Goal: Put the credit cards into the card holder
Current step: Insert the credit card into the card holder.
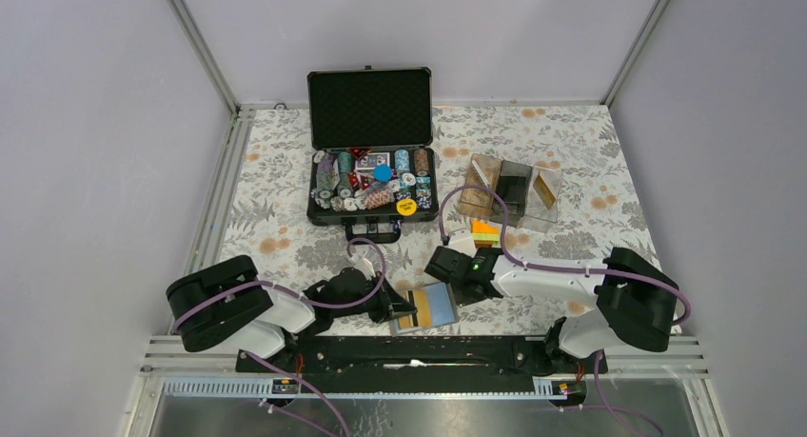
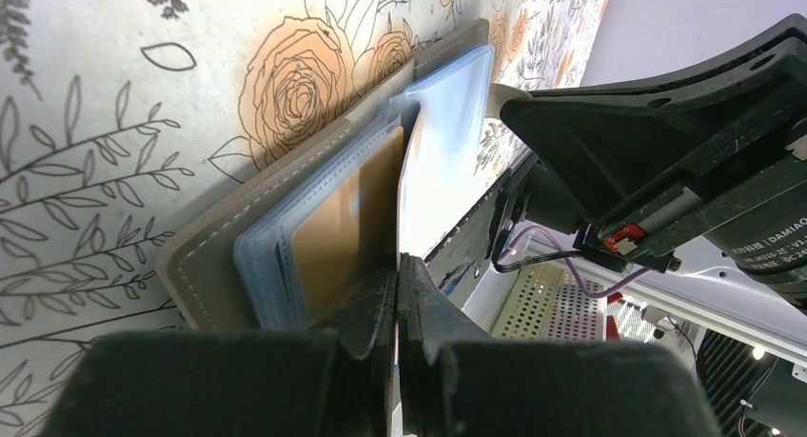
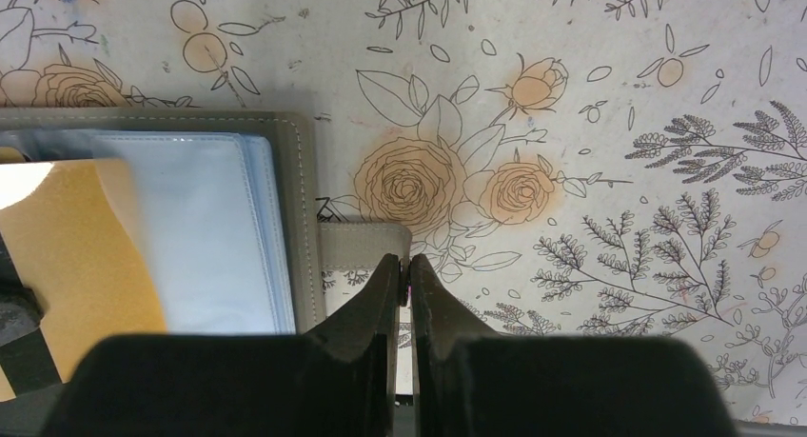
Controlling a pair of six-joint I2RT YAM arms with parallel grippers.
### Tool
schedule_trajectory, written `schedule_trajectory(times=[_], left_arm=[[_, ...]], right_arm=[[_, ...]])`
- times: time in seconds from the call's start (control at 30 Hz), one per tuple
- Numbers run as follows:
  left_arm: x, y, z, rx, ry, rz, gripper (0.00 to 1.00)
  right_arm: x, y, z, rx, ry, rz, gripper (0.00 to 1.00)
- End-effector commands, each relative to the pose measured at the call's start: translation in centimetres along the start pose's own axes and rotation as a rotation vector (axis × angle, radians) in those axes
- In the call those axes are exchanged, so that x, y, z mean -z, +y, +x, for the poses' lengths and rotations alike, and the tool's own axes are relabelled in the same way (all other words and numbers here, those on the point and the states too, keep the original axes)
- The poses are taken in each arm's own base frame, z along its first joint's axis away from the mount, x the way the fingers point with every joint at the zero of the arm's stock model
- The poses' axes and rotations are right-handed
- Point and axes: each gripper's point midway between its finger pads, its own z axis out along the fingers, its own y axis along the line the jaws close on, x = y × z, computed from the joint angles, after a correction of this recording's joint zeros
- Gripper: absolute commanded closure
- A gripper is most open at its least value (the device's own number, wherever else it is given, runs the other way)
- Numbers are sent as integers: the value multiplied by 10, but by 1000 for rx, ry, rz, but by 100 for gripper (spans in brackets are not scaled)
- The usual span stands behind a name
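Observation:
The grey card holder (image 1: 440, 304) lies open near the front edge. My left gripper (image 1: 398, 311) is shut on one clear blue sleeve page (image 2: 442, 142) and holds it upright (image 2: 398, 266). An orange card (image 2: 343, 218) sits in the sleeve beside it and also shows in the right wrist view (image 3: 86, 256). My right gripper (image 1: 455, 287) is shut, its tips (image 3: 407, 266) at the corner of the holder's grey strap tab (image 3: 362, 242). A stack of orange, yellow and green credit cards (image 1: 485, 233) lies behind the right wrist.
An open black chip case (image 1: 373, 185) stands at the back middle. A clear brownish acrylic box (image 1: 509, 191) stands to its right. The metal rail (image 1: 428, 347) runs right below the card holder. The two arms meet closely over the holder.

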Motion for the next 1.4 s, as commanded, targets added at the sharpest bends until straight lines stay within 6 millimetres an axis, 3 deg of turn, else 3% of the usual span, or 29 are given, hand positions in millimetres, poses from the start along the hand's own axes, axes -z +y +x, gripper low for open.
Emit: schedule_trajectory(times=[0.0, 0.27, 0.57, 1.37], left_arm=[[-4, -6, -4, 0, -26, 12, 100], [-6, -17, -6, 7, -38, 46, 100], [-1, 1, -9, -63, -57, -51, 100], [1, 6, -16, -282, -35, -192, 100]], right_arm=[[4, 10, -8, 3, -23, -16, 100], [3, 11, -8, 5, -20, -12, 100], [5, 6, -6, 6, -21, 1, 100], [6, 6, -5, 8, -19, 4, 100]])
